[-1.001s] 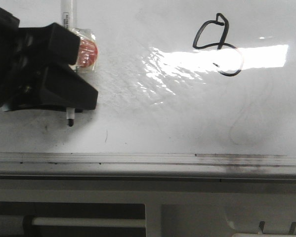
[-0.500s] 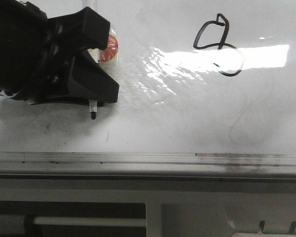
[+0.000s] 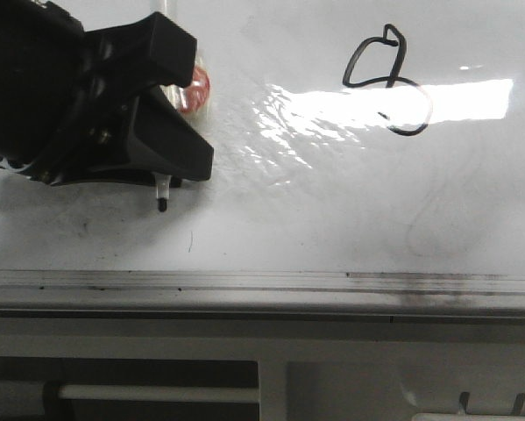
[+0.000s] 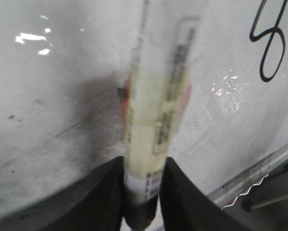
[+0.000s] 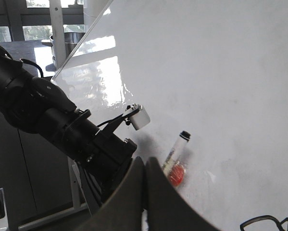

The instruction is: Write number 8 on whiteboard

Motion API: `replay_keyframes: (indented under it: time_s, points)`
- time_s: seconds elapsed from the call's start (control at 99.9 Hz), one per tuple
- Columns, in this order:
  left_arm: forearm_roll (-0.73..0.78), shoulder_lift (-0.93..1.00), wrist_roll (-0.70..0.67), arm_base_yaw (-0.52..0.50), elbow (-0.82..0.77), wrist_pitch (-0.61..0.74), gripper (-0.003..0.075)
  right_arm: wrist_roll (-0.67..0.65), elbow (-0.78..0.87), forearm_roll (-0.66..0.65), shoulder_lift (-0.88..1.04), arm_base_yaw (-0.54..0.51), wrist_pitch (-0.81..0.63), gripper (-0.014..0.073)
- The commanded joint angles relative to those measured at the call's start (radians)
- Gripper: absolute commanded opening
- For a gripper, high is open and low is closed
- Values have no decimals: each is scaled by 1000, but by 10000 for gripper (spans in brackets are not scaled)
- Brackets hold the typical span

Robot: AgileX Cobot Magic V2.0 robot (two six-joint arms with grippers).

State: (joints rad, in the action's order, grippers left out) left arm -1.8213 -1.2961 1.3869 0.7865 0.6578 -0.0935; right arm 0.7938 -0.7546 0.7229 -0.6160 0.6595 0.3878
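The number 8 (image 3: 390, 82) is a thin black lopsided outline on the upper right of the whiteboard (image 3: 315, 219). It also shows in the left wrist view (image 4: 273, 33), and partly in the right wrist view (image 5: 264, 222). My left gripper (image 3: 181, 98) is shut on a white marker (image 4: 158, 106) with a red taped band (image 3: 195, 91). The marker's black tip (image 3: 162, 205) points down at the board's lower left, far left of the 8. I cannot tell whether the tip touches the board. My right gripper (image 5: 144, 161) is shut and empty, out of the front view.
A silver rail (image 3: 262, 282) runs along the board's lower edge, with a grey frame below it. Grey smears and a faint curved smudge (image 3: 424, 230) mark the board below the 8. The left arm (image 5: 52, 120) shows on the left side of the right wrist view.
The left gripper with the marker moved right and came closer to the camera, the tip shifting right and slightly up. It has barely moved in the last half second. The 8 is unchanged.
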Motion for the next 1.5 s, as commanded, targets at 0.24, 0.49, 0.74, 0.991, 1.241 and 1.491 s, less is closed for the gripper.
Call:
replay_keyframes:
  time_s: [0.24,0.49,0.74,0.991,1.241,1.491]
  points:
    - [-45,7,-5,-13,20,160,412,1,-31,27,1,-6,-63,-62]
    - [-45,148,0,-13,0,162,517,1,-31,27,1,-6,-56,-62]
    - [-43,380,1,-11,-102,121,434,1,-29,-36,30,-6,2,-60]
    - [-32,721,5,-11,-224,52,-19,-104,79,-413,233,-6,-4,-41]
    - [-32,906,5,-11,-296,8,-20,-185,217,-551,378,-6,-11,-42]
    - [-32,913,5,-11,-296,8,-20,-185,255,-551,383,-6,-2,-42]
